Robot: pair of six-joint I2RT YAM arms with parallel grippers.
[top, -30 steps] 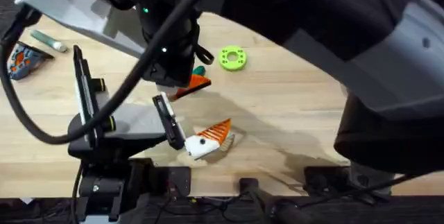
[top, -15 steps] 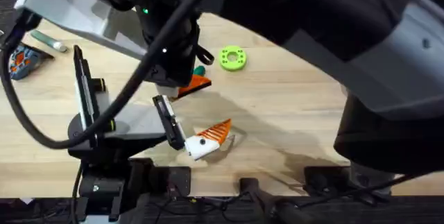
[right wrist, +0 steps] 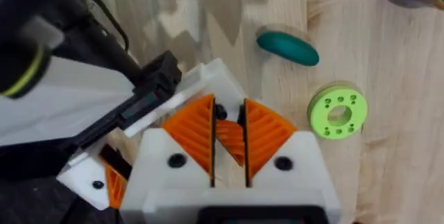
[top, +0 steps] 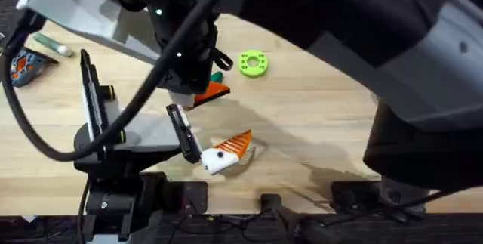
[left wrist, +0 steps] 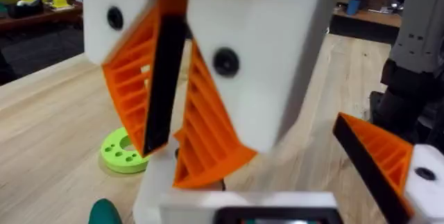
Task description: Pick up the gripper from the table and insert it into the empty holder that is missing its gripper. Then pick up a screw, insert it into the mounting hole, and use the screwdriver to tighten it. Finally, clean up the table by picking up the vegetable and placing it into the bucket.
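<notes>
Right end effector (right wrist: 229, 148) pinching orange gripper (right wrist: 229, 141) between nearly shut pads, with it seated in holder (top: 220, 161). Left end effector (left wrist: 170, 144) wide open, empty. Vegetable (right wrist: 288, 48) lying on surface (top: 317, 123).

Bright even light, soft shadows on table (top: 317, 123), near arms blurred
</notes>
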